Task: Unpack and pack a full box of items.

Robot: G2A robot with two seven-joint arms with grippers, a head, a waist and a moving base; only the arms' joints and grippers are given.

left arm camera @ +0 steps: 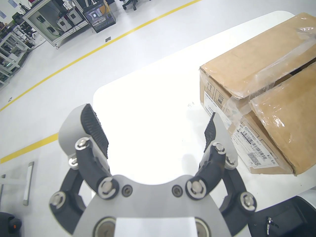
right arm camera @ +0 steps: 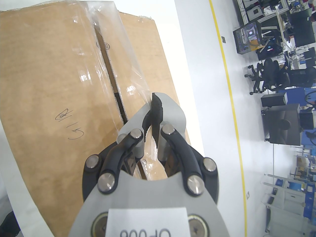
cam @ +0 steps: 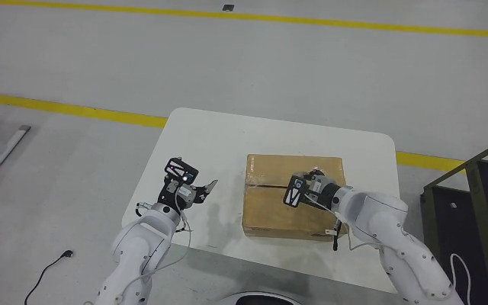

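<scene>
Closed tight on a strip of clear tape (right arm camera: pixel 118 50), the right gripper (right arm camera: pixel 151 110) hangs just above the cardboard box (cam: pixel 267 213), which sits on the white surface (left arm camera: pixel 153 80) toward the robot's right. The film stands lifted off the seam (right arm camera: pixel 108 67) between the two top flaps (right arm camera: pixel 56 70), where a dark gap shows. Near the box's labelled end, the left gripper (left arm camera: pixel 149 114) hovers over bare surface with its fingers spread wide and nothing between them. The tape looks thin, soft and slick, likely to stretch, tear or slip out, so the surest hold is probably low on the strip, close to where it meets the cardboard. The box looks stiff, and if it is full, as the task says, it is likely heavy enough to stay put under a gentle pull, though a hard tug could drag it. Each flap is best taken by its free edge along the seam.
</scene>
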